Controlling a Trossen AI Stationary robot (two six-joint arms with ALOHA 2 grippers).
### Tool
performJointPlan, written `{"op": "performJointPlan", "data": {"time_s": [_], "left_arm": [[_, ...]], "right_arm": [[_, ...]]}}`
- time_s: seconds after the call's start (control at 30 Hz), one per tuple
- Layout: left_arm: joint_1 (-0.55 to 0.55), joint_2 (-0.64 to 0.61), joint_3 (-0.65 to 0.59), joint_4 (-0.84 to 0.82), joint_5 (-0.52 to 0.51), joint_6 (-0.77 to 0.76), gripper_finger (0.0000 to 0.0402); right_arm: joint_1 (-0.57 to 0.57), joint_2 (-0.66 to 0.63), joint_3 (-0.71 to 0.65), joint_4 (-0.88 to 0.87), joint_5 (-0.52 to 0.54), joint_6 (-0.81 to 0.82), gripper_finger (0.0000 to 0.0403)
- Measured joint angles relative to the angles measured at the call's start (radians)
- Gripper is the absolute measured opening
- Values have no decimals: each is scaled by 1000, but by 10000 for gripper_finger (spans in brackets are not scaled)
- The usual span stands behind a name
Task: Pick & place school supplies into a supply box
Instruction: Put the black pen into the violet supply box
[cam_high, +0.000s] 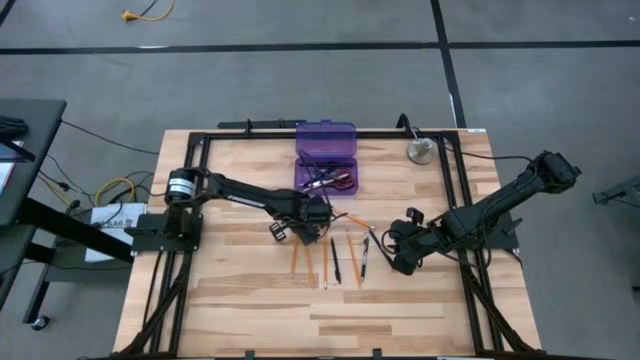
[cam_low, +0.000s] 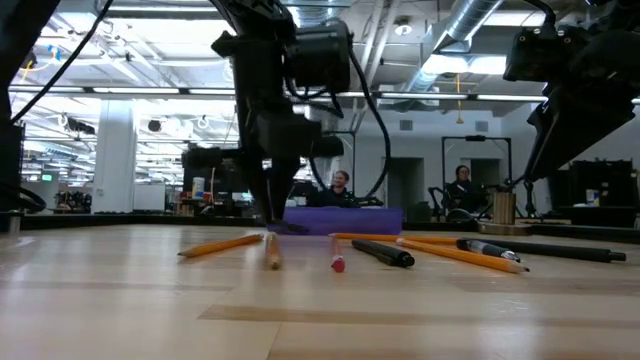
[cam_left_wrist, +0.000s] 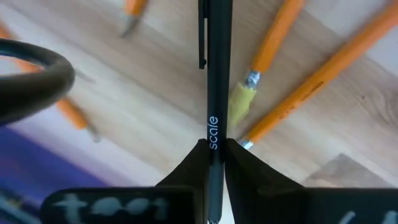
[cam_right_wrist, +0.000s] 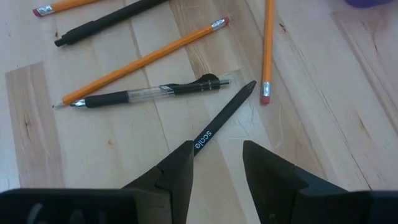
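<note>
Left wrist view shows you the left gripper (cam_left_wrist: 214, 152) clamped narrow on a slim black pen (cam_left_wrist: 214, 74), the barrel running straight out between the two fingers with the word "scale" printed just ahead of the tips. Beyond that pen you see orange pencils (cam_left_wrist: 273, 37) lying on the wooden table (cam_left_wrist: 155, 106).

From above, your left gripper (cam_high: 318, 222) sits just short of the purple supply box (cam_high: 326, 142), whose lid stands open with red-handled scissors (cam_high: 340, 181) and pens already inside. Pencils and pens lie in a row on the table just beside that gripper, towards the right arm.

Your right gripper (cam_right_wrist: 217, 165) hangs low with its fingers parted and holding nothing. A second black pen (cam_right_wrist: 221, 121) lies just ahead of its tips, one end reaching between them, and a clear-barrelled pen (cam_right_wrist: 155, 92) lies past that.
</note>
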Motion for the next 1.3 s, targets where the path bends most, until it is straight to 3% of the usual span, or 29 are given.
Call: {"op": "performJointPlan", "data": {"time_s": [0.33, 0.7, 0.8, 1.03, 1.3], "left_arm": [[19, -161, 1, 74, -72, -35, 23], [234, -220, 2, 289, -78, -303, 24], [305, -209, 2, 329, -31, -345, 24], [429, -209, 2, 389, 229, -495, 25], [438, -209, 2, 384, 264, -497, 25]], "right_arm": [[0, 0, 0, 0, -1, 0, 134], [0, 0, 0, 2, 0, 18, 134], [0, 0, 0, 7, 0, 18, 133], [0, 0, 0, 24, 22, 18, 134], [0, 0, 0, 30, 23, 18, 133]]}}
